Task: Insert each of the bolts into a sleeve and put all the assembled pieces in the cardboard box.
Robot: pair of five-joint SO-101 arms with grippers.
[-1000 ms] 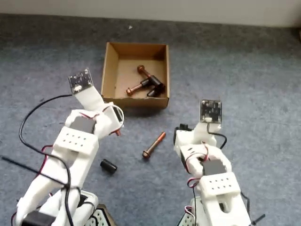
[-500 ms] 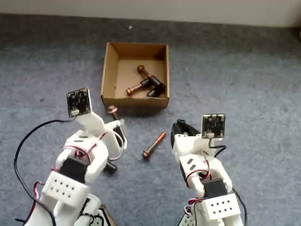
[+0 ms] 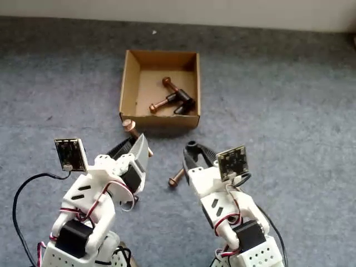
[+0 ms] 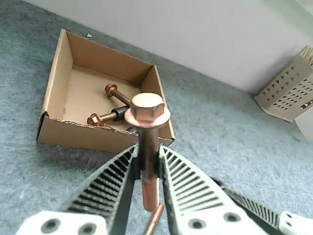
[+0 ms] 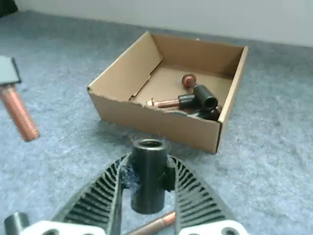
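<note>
My left gripper [image 4: 146, 152] is shut on the shank of a copper bolt [image 4: 146, 139], held head up and off the carpet in front of the cardboard box [image 4: 54, 83]. In the high view this bolt [image 3: 132, 129] sticks out of the left gripper [image 3: 140, 149]. My right gripper [image 5: 148, 164] is shut on a black sleeve [image 5: 148, 176], upright with its bore open, also seen as the sleeve [image 3: 192, 146] in the high view. The box [image 3: 129, 83] holds three assembled pieces [image 3: 177, 100]. A loose bolt [image 3: 177, 177] lies on the carpet between the grippers.
A second black sleeve [image 5: 14, 223] stands on the carpet near the left arm. The left arm's bolt [image 5: 18, 113] hangs off to one side in the right wrist view. A white perforated container [image 4: 288, 88] stands far off by the wall. Grey carpet surrounds the box.
Both arms have lifted, their grippers turning toward each other. The left gripper's bolt has come into view; the right gripper has shifted left with its sleeve.
</note>
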